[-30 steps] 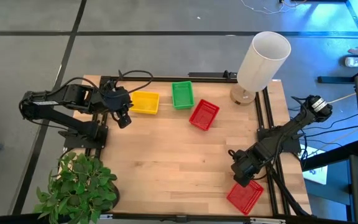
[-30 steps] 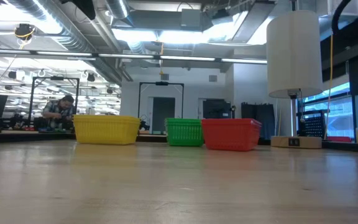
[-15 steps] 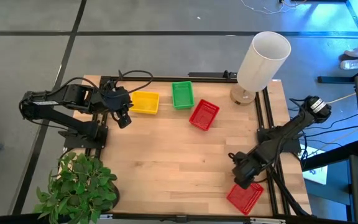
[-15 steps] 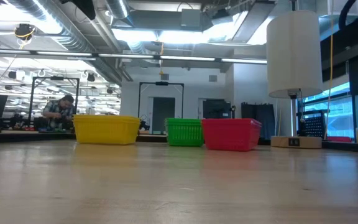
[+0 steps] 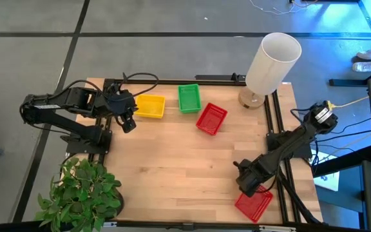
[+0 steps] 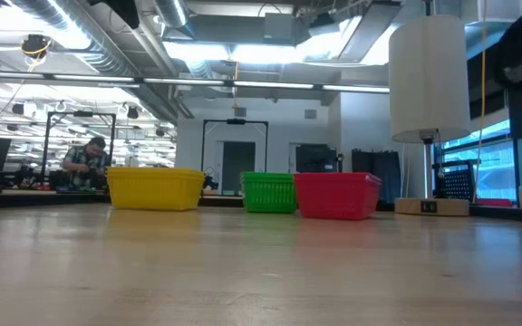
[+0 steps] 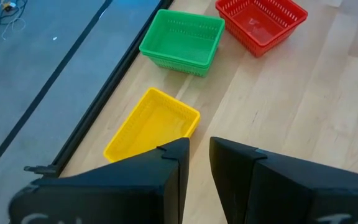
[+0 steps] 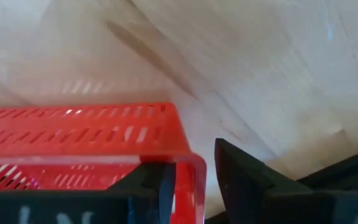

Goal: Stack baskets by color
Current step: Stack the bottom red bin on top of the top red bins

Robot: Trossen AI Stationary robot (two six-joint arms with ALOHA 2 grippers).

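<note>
High view: the right claw [image 5: 248,187] sits at the near right corner of the table [image 5: 172,167], at the upper edge of a lone red basket [image 5: 254,204]. In the right wrist view that basket's rim [image 8: 188,165] passes between the two dark fingers [image 8: 241,174], but the claw has not yet closed on the rim. The left claw [image 5: 128,123] hangs empty, its fingers slightly parted, just beside the yellow basket [image 5: 150,106], which lies in a far row with a green basket [image 5: 189,98] and a second red basket [image 5: 211,118].
</note>
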